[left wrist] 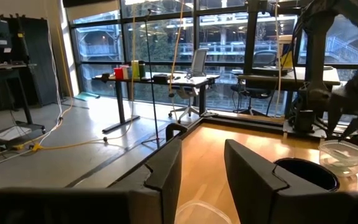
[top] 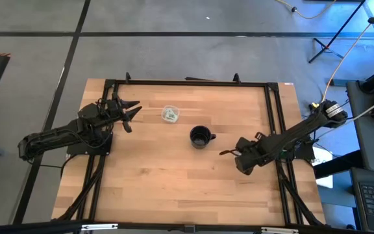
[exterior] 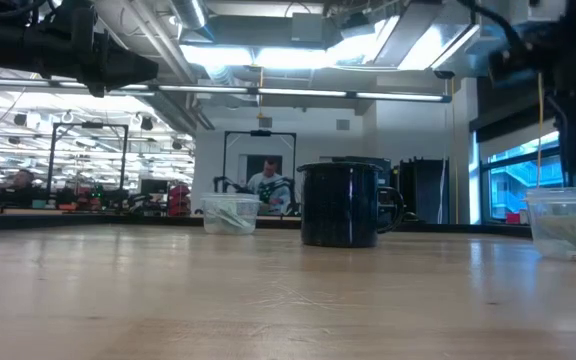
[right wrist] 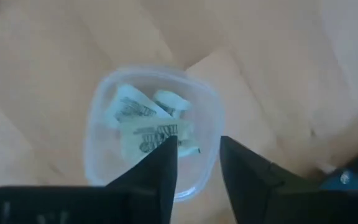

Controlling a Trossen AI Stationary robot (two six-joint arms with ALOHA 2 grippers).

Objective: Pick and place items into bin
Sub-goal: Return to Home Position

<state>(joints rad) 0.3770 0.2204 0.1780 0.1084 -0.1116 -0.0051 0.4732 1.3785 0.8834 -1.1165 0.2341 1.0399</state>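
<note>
Several pale green packets (right wrist: pixel 148 127) lie in a clear plastic tub (right wrist: pixel 101 102) that stands on the table; the tub also shows in the low view (exterior: pixel 568 222). My right gripper (right wrist: pixel 197 155) hovers open above this tub, fingers pointing down, and holds nothing; in the high view (top: pixel 239 156) it hides the tub. A second clear tub (top: pixel 170 114) with pale packets stands at the table's far middle. My left gripper (top: pixel 134 112) is open and empty just left of it, above the table. In the left wrist view (left wrist: pixel 202 168) its fingers point level over that tub's rim (left wrist: pixel 201 213).
A black mug (top: pixel 201 137) stands upright on the wooden table (top: pixel 174 188) between the two tubs; it also shows in the low view (exterior: pixel 340 205). A dark frame (top: pixel 187 82) runs along the table's edges. A person (exterior: pixel 266 185) sits in the room far behind.
</note>
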